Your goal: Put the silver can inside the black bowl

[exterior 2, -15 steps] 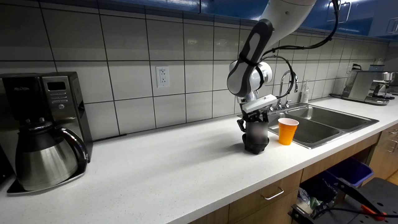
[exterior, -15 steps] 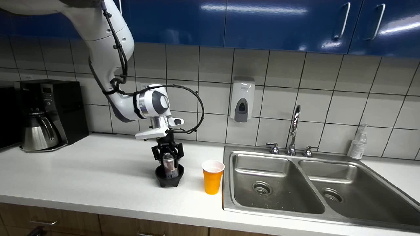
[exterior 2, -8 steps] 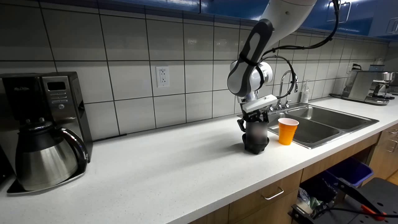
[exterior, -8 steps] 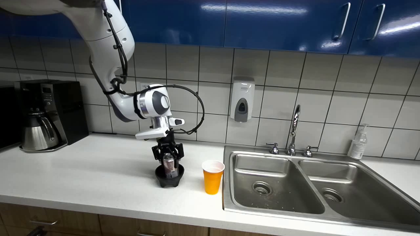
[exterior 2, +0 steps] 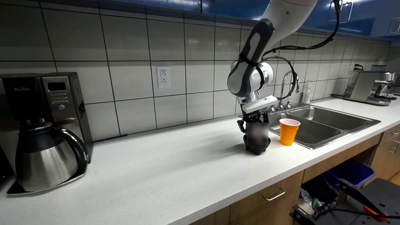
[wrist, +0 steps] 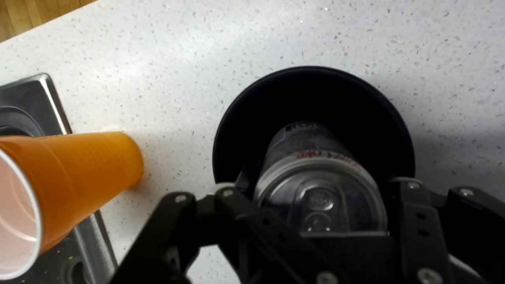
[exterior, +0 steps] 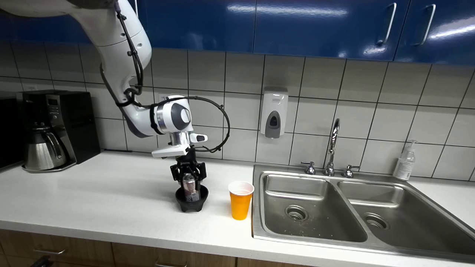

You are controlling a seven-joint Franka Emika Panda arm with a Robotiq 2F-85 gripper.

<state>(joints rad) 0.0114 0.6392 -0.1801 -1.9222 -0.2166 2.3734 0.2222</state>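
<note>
The silver can (exterior: 190,191) with faint red marking stands slightly tilted, its lower part inside the black bowl (exterior: 191,206). My gripper (exterior: 191,182) points down with its fingers on both sides of the can and is shut on it. In the wrist view the can (wrist: 315,167) shows its top and pull tab between the fingers (wrist: 320,185), with the round black bowl (wrist: 307,88) around and below it. The bowl (exterior 2: 257,148) also shows in an exterior view, where a blurred patch hides the can. Whether the can's base touches the bowl's bottom is hidden.
An orange cup (exterior: 240,202) stands right beside the bowl, close to the steel sink (exterior: 297,237). A coffee maker with a steel carafe (exterior 2: 47,159) stands on the white counter (exterior 2: 156,175). A soap dispenser (exterior: 274,111) hangs on the tiled wall.
My gripper has shifted very slightly left in both exterior views, and the can's top has moved with it. The bowl and the cup have not moved.
</note>
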